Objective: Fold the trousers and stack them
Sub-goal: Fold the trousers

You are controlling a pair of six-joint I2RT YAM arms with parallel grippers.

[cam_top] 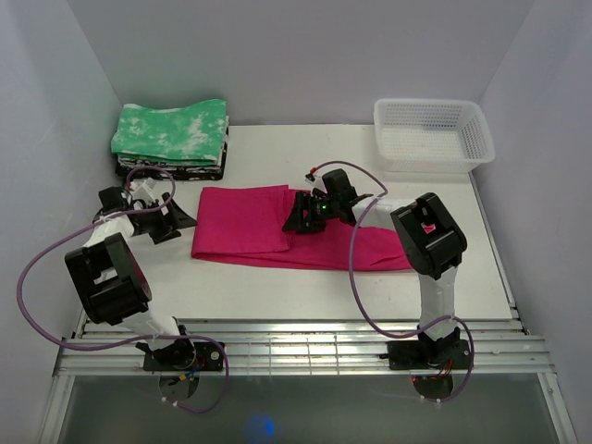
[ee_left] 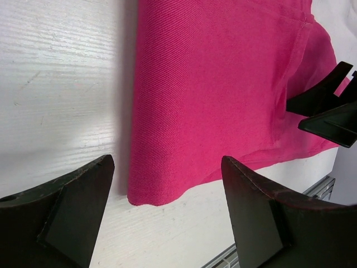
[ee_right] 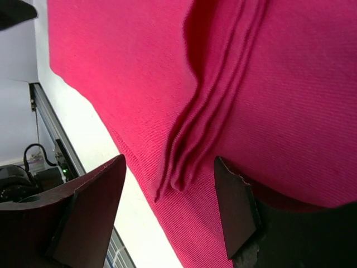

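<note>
The magenta-pink trousers (cam_top: 250, 226) lie flat across the middle of the white table, folded over, with layered edges near their middle. My left gripper (cam_top: 171, 222) is open and empty just left of the trousers' left edge; in the left wrist view the cloth's near corner (ee_left: 153, 192) lies between its fingers. My right gripper (cam_top: 301, 218) is open above the middle of the trousers; in the right wrist view the stacked fold edges (ee_right: 184, 173) sit between its fingers, not clamped.
A folded green-and-white mottled cloth (cam_top: 172, 132) on a dark stack sits at the back left. A white mesh basket (cam_top: 431, 134) stands at the back right. A slatted metal rail (cam_top: 305, 347) runs along the table's near edge.
</note>
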